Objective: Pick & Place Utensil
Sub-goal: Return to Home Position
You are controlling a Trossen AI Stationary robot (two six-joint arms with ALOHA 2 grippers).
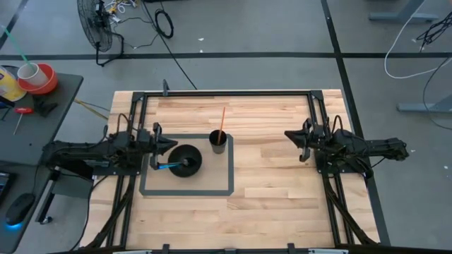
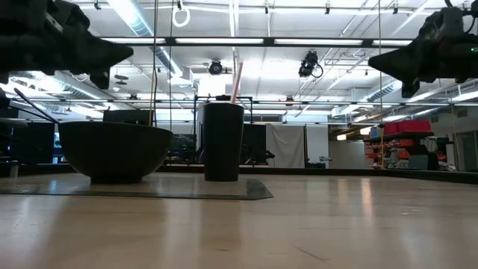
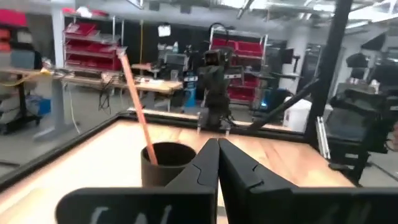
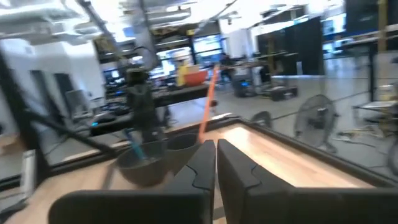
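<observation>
A black cup stands upright on the far part of a dark outlined mat, with an orange utensil sticking up out of it. Beside it on the mat sits a black bowl holding a blue-handled utensil that leans on its rim. My left gripper hovers shut above the bowl's left edge; its wrist view shows the cup and orange utensil ahead. My right gripper hangs shut over bare table to the right, facing the bowl and cup.
A black frame rail runs along the table's far edge and down both sides. Bare wood lies between the mat and the right arm. A side table with a red bowl stands off the left edge.
</observation>
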